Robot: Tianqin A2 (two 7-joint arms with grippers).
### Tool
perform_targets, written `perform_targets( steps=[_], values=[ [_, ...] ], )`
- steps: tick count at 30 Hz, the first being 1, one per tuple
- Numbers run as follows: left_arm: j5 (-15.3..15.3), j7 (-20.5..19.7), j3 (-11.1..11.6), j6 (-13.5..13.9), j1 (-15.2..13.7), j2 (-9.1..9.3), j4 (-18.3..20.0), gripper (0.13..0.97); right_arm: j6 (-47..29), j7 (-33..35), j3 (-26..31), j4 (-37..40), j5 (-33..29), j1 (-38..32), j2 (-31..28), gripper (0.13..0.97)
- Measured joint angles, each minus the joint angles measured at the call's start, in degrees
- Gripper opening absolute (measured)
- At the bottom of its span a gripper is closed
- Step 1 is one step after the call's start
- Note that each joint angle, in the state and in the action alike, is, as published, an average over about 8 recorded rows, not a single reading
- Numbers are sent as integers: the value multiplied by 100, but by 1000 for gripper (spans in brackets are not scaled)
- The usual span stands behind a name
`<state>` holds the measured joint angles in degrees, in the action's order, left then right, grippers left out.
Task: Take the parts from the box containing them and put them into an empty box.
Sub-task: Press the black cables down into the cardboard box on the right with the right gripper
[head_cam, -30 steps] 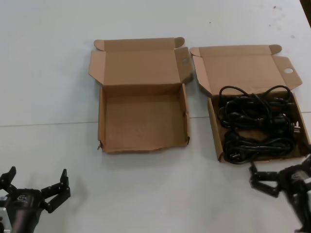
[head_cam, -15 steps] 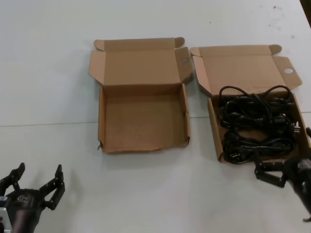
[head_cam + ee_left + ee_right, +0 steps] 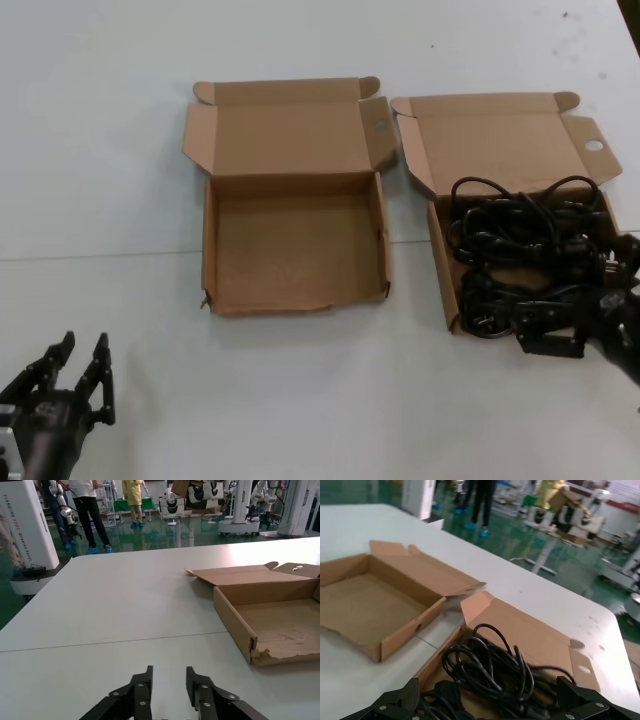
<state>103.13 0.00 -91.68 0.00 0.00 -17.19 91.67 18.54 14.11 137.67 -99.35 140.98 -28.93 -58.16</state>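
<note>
The black coiled cables (image 3: 525, 255) lie piled in the right-hand box (image 3: 436, 262), whose side flap has an oval hole (image 3: 594, 145). The empty box (image 3: 295, 302) with a torn front wall stands to its left. My right gripper (image 3: 585, 300) is open wide, low over the front right of the cable pile. In the right wrist view the cables (image 3: 490, 662) lie between its spread fingers (image 3: 405, 700), and the gripper (image 3: 490, 700) holds nothing. My left gripper (image 3: 75, 380) hovers empty at the table's front left, with a narrow gap between its fingers (image 3: 145, 685).
The white table (image 3: 320, 400) carries both boxes with their lids (image 3: 285, 135) folded back. The empty box also shows in the left wrist view (image 3: 235, 625) and in the right wrist view (image 3: 400, 635). People and machines stand beyond the table's far edge.
My right gripper has moved from the table in front of the cable box to over the box's front right. My left gripper has stayed in about the same place at the front left and its fingers have narrowed.
</note>
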Motion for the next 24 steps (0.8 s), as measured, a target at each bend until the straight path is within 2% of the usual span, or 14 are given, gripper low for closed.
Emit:
perform_targets(
  steps=[5,11,18,24],
  values=[
    [0,0,0,0,0,0,0,284,-167,0,1183,157,97,-1214,-380,966],
    [0,0,0,0,0,0,0,254,-881,0,1844,613,-444,-2207,-438,966],
    [0,0,0,0,0,0,0,178,-2215,0,1985,1340,-2055,-2890,-179,966],
    [0,0,0,0,0,0,0,165,-3328,0,1990,1824,-3698,-3390,106,966]
  ],
)
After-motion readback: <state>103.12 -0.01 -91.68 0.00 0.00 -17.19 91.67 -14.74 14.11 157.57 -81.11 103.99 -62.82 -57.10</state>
